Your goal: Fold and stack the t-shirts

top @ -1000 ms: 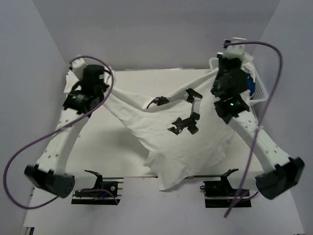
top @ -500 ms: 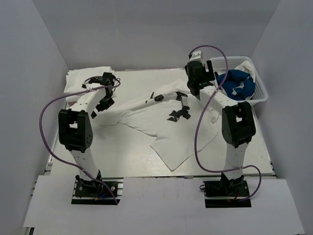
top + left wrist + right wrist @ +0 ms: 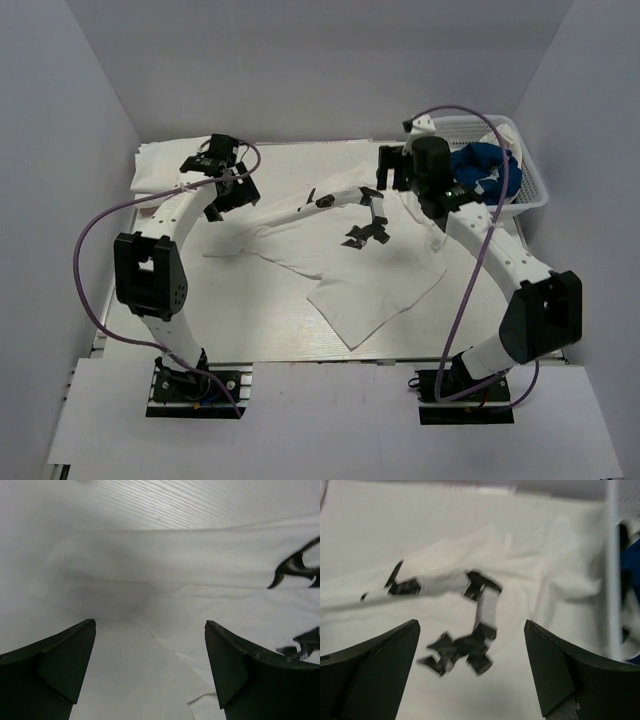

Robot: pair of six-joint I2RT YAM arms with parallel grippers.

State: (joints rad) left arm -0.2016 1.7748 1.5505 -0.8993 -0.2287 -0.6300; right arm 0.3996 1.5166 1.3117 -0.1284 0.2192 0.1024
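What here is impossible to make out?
- Black print on the white t-shirt: crumpled from above, blurred in the right wrist view.
- Blue t-shirt in the basket: partly behind the right arm from above, cut off at the right wrist view's edge.
- White pile, rear left: layers too small to count from above.
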